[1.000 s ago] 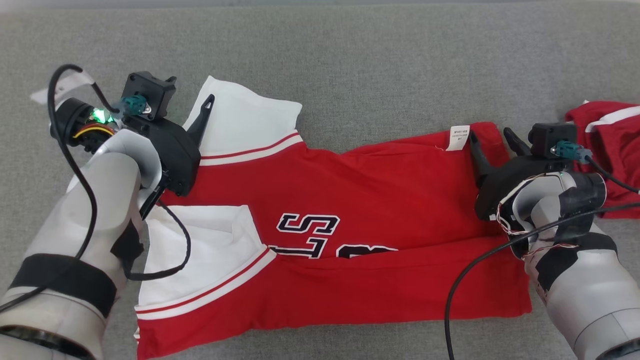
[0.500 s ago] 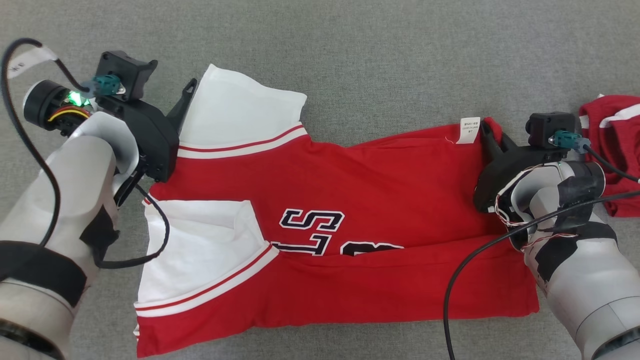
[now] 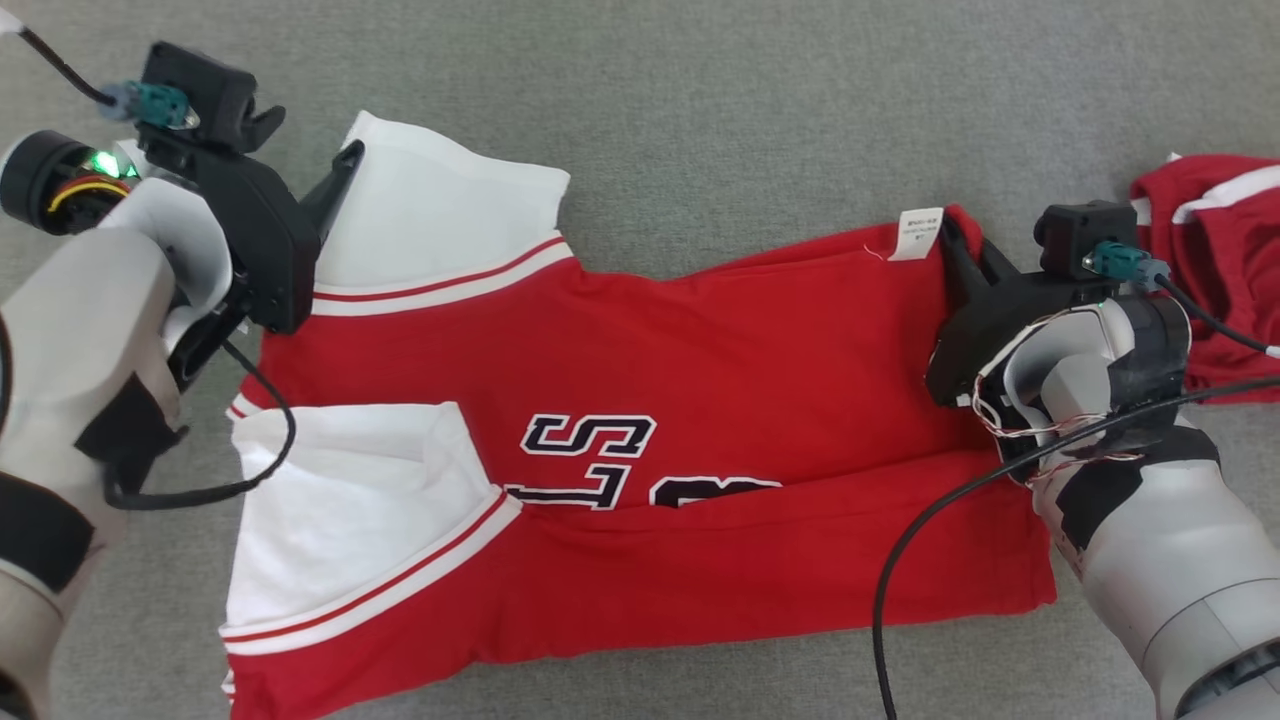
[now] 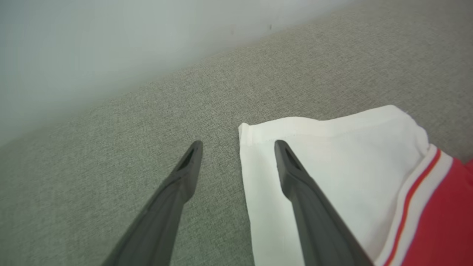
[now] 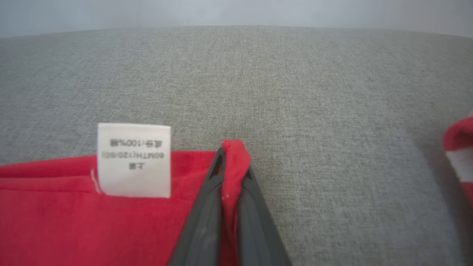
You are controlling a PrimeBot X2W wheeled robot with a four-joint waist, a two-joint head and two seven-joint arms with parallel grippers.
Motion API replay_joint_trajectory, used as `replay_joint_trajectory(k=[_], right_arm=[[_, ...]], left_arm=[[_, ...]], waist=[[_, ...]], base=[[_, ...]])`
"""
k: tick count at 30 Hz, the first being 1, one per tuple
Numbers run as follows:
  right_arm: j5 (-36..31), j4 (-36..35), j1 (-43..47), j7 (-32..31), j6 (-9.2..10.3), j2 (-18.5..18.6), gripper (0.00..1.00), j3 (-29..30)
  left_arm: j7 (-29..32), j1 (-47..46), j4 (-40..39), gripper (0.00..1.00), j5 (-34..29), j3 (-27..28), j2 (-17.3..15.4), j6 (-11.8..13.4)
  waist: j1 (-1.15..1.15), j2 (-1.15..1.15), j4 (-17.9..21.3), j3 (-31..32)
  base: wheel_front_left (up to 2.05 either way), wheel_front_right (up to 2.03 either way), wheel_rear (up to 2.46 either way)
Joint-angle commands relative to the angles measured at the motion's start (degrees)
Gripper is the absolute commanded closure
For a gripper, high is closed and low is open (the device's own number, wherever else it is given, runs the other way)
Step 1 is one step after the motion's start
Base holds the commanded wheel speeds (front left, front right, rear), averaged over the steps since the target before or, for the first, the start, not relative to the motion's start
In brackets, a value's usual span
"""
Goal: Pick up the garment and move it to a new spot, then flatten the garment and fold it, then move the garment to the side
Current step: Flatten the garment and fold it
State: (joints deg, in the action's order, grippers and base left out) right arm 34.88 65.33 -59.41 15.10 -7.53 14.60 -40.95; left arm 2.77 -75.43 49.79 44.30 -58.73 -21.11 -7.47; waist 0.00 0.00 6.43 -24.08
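The garment (image 3: 640, 400), a red jersey with white sleeves, lies spread sideways across the middle of the grey fabric surface (image 3: 700, 120), between the two arms.

The right gripper (image 5: 232, 162) is clamped down tight on a little pinched-up corner of the red hem, just beside the white label (image 5: 133, 159). You can see the cloth bunched between the two fingers. The left gripper (image 4: 238, 144) is spread wide with nothing in it. It straddles the outer edge of the far sleeve (image 4: 332, 155), one finger over the white cloth and the other over bare grey. Can't tell if either tip actually touches down.

Room-wise, there's lots of bare grey beyond the jersey's far edge, running up to a pale wall (image 4: 92, 44). Off to the right, close behind the right gripper, sits a second red garment (image 3: 1210, 250) with white trim, apart from the jersey.

The jersey itself is fairly flat. Its near long edge is folded up over the black lettering (image 3: 590, 460), hiding the bottom of the characters. The near sleeve (image 3: 340, 510) is a bit wrinkled.
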Motion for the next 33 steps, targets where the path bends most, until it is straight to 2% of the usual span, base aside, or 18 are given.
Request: replay_joint_trajectory(k=[1,8,18,19,22,23,24,33], right_arm=[[0.5,-0.25,-0.33,-0.13,0.08,-0.36,1.0,-0.72],[1.2,-3.05,-1.69,-0.05,0.08,-0.67,1.0,-2.26],[0.71,-5.88,-1.63,-0.08,0.08,-1.26,1.0,-2.97],[0.6,-6.08,-1.5,-0.08,0.08,-1.28,1.0,-2.96],[0.49,-6.55,-0.89,-0.08,0.08,-1.2,1.0,-2.8],[0.47,-6.7,-0.69,-0.08,0.08,-1.16,1.0,-2.68],[0.55,-6.83,-0.48,-0.07,0.08,-1.13,1.0,-2.49],[0.55,-6.99,1.44,-0.03,0.08,-0.3,1.0,-0.92]], left_arm=[[1.12,-0.93,-0.73,0.0,2.18,-1.08,-1.04,0.03],[6.14,-3.9,-1.66,0.0,7.88,-5.09,-3.58,0.03],[9.62,-5.47,-0.81,0.0,13.61,-8.07,-4.14,0.02],[9.75,-5.32,-1.01,0.05,14.03,-8.45,-4.22,0.02],[9.15,-4.83,-1.35,0.62,15.25,-9.6,-4.57,0.02],[9.04,-4.67,-1.54,0.9,15.59,-10.08,-4.67,0.02],[8.47,-4.57,-1.93,1.0,15.85,-10.35,-4.71,0.02],[-0.42,-3.36,-7.4,1.0,16.32,-12.88,-5.34,0.02]], waist=[[0.0,0.0,1.32,-1.23],[0.0,0.0,3.37,-3.3],[0.0,0.0,5.32,-5.35],[0.0,0.0,5.38,-5.36],[0.0,0.0,5.31,-5.14],[0.0,0.0,5.24,-5.02],[0.0,0.0,5.14,-4.88],[0.0,0.0,3.44,-1.96]], base=[[0.0,0.0,0.0],[0.0,0.0,0.0],[0.0,0.0,0.0],[0.0,0.0,0.0],[0.0,0.0,0.0],[0.0,0.0,0.0],[0.0,0.0,0.0],[0.0,0.0,0.0]])
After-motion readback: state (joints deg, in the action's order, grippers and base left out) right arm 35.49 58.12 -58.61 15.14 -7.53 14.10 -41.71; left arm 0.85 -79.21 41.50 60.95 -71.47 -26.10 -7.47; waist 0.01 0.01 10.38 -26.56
